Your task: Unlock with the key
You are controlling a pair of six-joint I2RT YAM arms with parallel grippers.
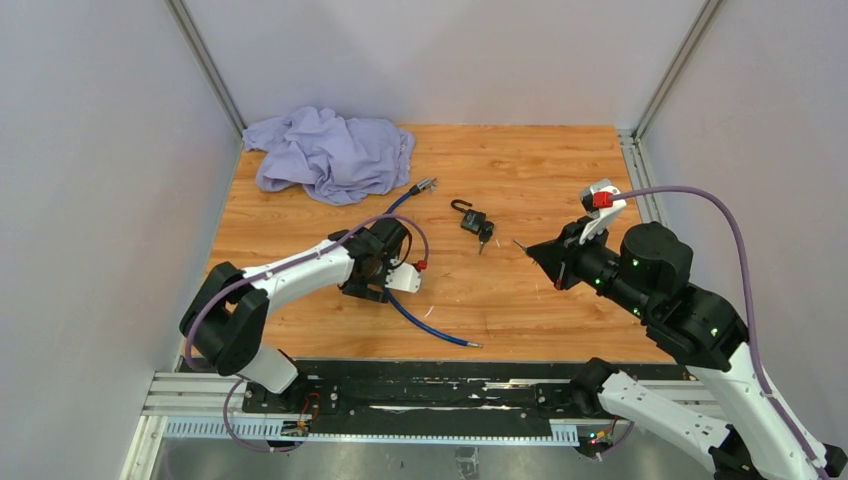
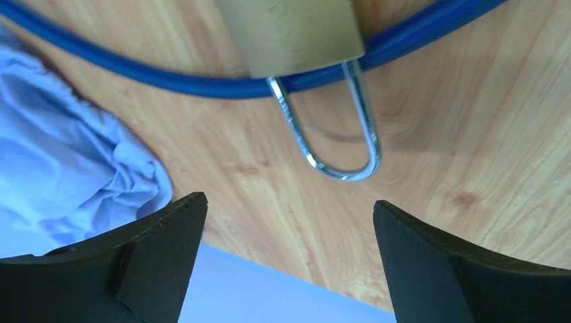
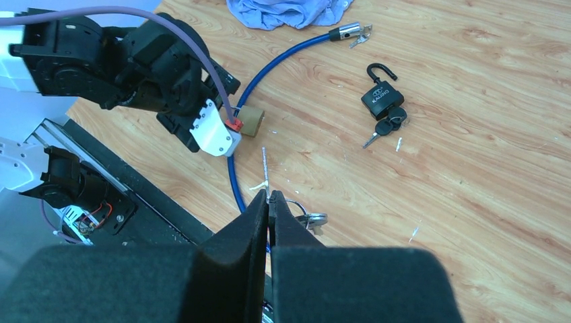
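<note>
Blue cable (image 2: 202,84) against brass padlock (image 2: 296,33) | purple cloth (image 1: 330,155) near | black padlock (image 1: 473,222) apart

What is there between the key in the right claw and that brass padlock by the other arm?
Between key and brass padlock lies only bare tabletop, as the right wrist view shows; the blue cable passes just beside.

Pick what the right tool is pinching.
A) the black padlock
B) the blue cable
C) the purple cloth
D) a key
D: the right tool is shut on a key, whose thin silver blade sticks out in front of it in the right wrist view.
</note>
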